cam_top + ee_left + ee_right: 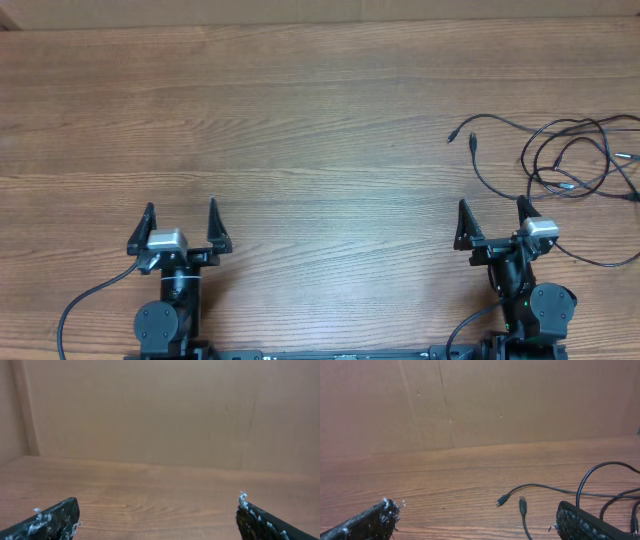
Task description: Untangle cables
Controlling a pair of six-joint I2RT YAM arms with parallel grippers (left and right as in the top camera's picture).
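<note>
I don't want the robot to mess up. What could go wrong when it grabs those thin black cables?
The cables loop over each other, so tugging one might tighten the tangle. One strand runs right beside the open right claw and could snag as the arm moves. The pile lies at the overhead view's right edge, so a pull may drag it out of sight.

Looks like a robotics lab test cell. Wood-grain table (300,120). Plain brown cardboard wall (520,400) rises ahead of the right gripper (475,507). Left arm base (168,322) and right arm base (545,308) are mounted side by side at one table edge.
</note>
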